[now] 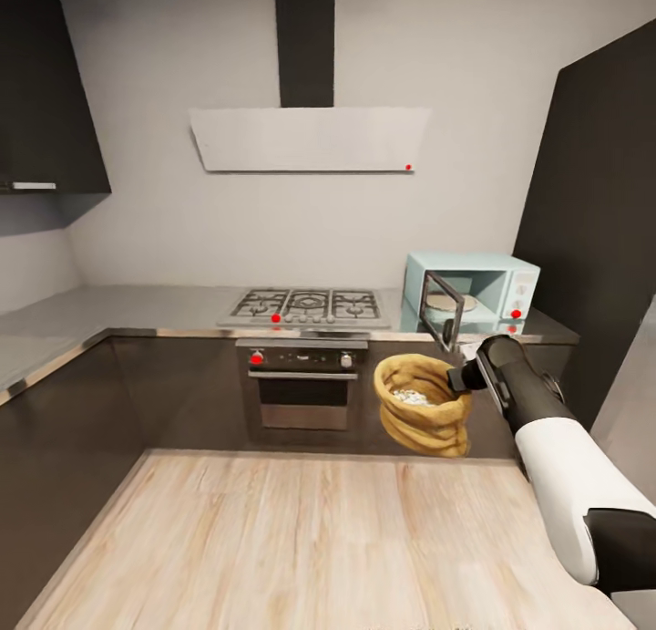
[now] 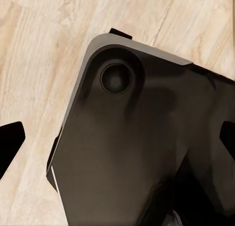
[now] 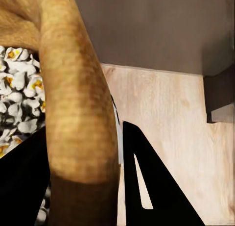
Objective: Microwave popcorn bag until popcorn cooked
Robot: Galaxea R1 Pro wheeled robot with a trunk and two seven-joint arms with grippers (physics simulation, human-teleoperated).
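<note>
My right gripper [image 1: 458, 375] is shut on the rim of the tan popcorn bag [image 1: 424, 420], which hangs in the air in front of the dark cabinet fronts, below counter height. Whitish popcorn [image 1: 412, 397] shows through its open mouth. In the right wrist view the bag's rim [image 3: 73, 113] sits between the dark fingers [image 3: 147, 187], with popcorn [image 3: 19, 88] beside it. The mint-blue microwave [image 1: 483, 288] stands on the grey countertop [image 1: 137, 306] at the right, its dark glass door [image 1: 442, 309] swung open toward me. My left gripper [image 2: 117, 138] is open over the robot's dark base [image 2: 137, 152].
A steel gas hob [image 1: 308, 306] and a built-in oven [image 1: 303, 384] sit left of the microwave, under a white hood [image 1: 310, 138]. A tall dark-sided fridge [image 1: 592, 229] flanks the microwave on the right. The light wood floor [image 1: 273, 539] lies between me and the cabinets.
</note>
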